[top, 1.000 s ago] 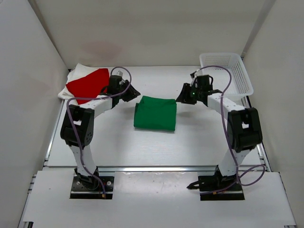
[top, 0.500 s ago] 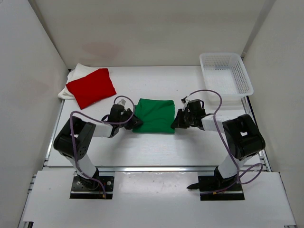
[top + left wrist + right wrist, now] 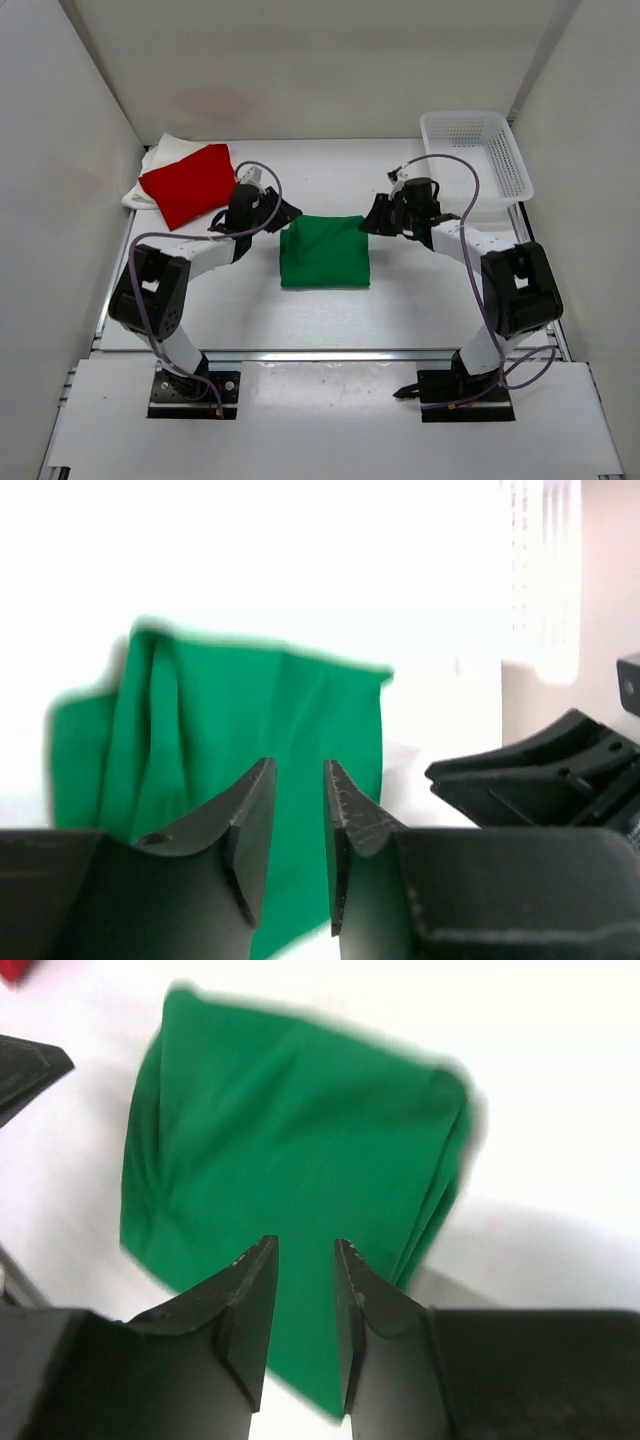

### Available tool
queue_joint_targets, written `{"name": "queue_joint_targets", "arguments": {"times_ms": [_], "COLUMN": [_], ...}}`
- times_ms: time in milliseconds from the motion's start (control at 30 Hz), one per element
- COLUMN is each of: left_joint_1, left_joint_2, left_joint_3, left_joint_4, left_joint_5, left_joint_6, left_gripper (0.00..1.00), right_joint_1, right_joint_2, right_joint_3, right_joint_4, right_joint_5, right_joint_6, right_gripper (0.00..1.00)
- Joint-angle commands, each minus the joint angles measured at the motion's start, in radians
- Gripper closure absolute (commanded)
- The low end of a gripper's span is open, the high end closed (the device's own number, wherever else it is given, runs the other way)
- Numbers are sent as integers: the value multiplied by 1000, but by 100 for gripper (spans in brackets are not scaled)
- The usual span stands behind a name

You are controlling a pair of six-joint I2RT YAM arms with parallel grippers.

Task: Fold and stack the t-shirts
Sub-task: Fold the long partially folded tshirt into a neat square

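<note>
Overhead; wrist cameras near green shirt [image 3: 324, 250]

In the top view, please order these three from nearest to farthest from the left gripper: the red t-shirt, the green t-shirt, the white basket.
From the left gripper:
1. Green t-shirt, just beside it, at the table's middle.
2. Red t-shirt, at the far left.
3. White basket, in the far right corner.

mid: folded t-shirt [image 3: 323, 252] between left gripper [image 3: 289, 213], right gripper [image 3: 369, 221] | far-left: upper t-shirt [image 3: 190, 183] on lower t-shirt [image 3: 163, 149] | far-right: basket [image 3: 465, 115]
</note>
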Motion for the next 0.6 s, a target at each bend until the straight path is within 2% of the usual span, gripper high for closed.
{"name": "queue_joint_targets", "arguments": {"times_ms": [0, 133, 233, 367, 467, 567], "left_joint_1": [22, 37, 46, 50, 54, 62], "left_joint_2": [86, 172, 192, 227, 230, 236], "left_joint_3": [99, 173, 150, 145, 136, 130], "left_joint_4": [-99, -158, -103, -66, -53, -48], "left_joint_5": [-44, -68, -54, 15, 12, 7], "left_joint_6": [85, 132, 129, 111, 105, 94], "left_gripper": [65, 69, 64, 64, 70, 84], "right_joint_1": [-49, -87, -102, -104, -107, -119], "right_joint_2": [86, 178, 218, 281, 309, 335], "right_joint_3": [83, 148, 187, 227, 231, 238], "right_joint_4": [9, -2, -8, 5, 21, 63], "right_joint_5": [-15, -50, -52, -102, -117, -160], "right_joint_6": [-36, -40, -45, -34, -19, 13], "right_gripper": [72, 67, 64, 64, 64, 66]}}
